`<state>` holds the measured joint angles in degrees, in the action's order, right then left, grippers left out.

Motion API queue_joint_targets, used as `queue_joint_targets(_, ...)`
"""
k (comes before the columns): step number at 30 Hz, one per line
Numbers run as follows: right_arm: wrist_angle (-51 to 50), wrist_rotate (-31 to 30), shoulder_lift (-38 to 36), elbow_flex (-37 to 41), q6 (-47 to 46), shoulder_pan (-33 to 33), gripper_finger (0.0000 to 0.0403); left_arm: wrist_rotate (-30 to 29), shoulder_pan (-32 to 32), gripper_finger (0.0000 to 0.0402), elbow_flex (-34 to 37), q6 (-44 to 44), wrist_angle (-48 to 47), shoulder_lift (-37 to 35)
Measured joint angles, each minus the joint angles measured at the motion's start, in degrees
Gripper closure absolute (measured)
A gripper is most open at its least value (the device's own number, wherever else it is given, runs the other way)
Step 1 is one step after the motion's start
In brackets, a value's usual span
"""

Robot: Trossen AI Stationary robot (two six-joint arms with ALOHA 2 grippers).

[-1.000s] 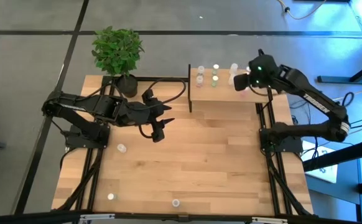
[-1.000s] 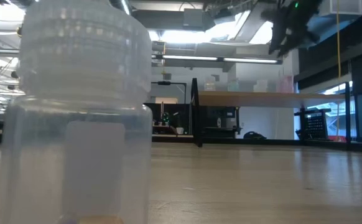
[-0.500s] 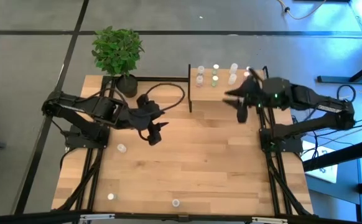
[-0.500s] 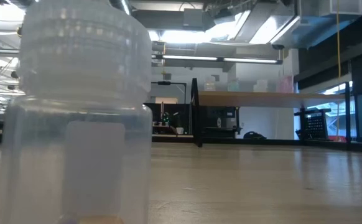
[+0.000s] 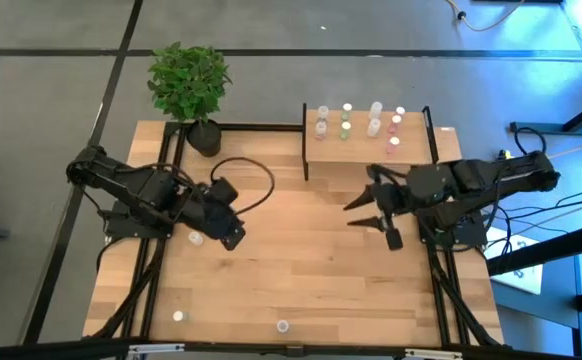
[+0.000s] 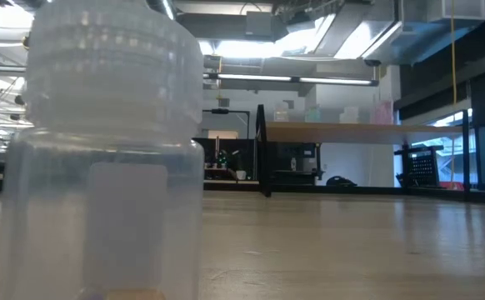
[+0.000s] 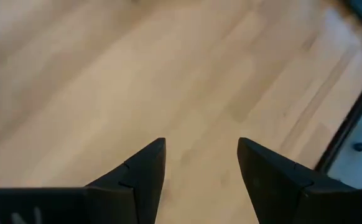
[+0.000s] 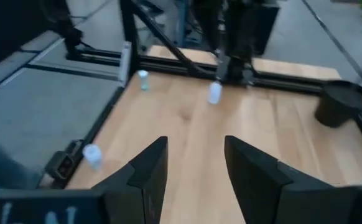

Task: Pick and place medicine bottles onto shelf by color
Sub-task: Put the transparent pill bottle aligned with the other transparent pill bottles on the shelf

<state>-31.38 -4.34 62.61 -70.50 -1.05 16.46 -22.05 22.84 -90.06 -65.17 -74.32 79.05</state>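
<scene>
Left gripper (image 5: 233, 235) high over table (image 5: 301, 270), just beside loose bottle (image 5: 196, 238); fingers (image 7: 145, 171) apart, nothing between. Right gripper (image 5: 371, 212) over table in front of shelf (image 5: 371, 160), fingers (image 8: 148, 168) apart, empty. Nine bottles on shelf (image 5: 356, 122), in rows near back edge. Two more bottles near front edge of table (image 5: 179, 316) (image 5: 283, 326). Potted plant (image 5: 189, 85) at back left corner. Low view: one bottle (image 6: 109, 150) fills left side, shelf behind.
</scene>
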Motion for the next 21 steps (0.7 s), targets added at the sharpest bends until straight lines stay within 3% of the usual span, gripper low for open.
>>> queue_joint_targets(7,0.8,0.7,2.3,0.0,0.1,3.5,0.0242,5.2,4.1,0.0208,0.0,-22.3,-8.9,0.0)
queue_joint_targets(11,0.5,10.6,3.7,0.0,0.1,3.7,0.0242,5.3,5.9,0.0208,0.0,-30.2,-15.9,0.1)
queue_joint_targets(14,0.5,15.6,4.7,0.0,0.2,3.7,0.0242,5.2,7.0,0.0208,1.1,-33.1,-15.2,0.1)
queue_joint_targets(17,0.5,16.0,6.1,0.0,0.3,3.7,0.0242,5.5,8.0,0.0208,3.3,-35.1,-15.2,0.0)
queue_joint_targets(21,1.3,15.5,8.3,0.0,0.3,3.1,0.0242,11.4,8.1,0.0208,8.6,-37.2,-15.6,0.1)
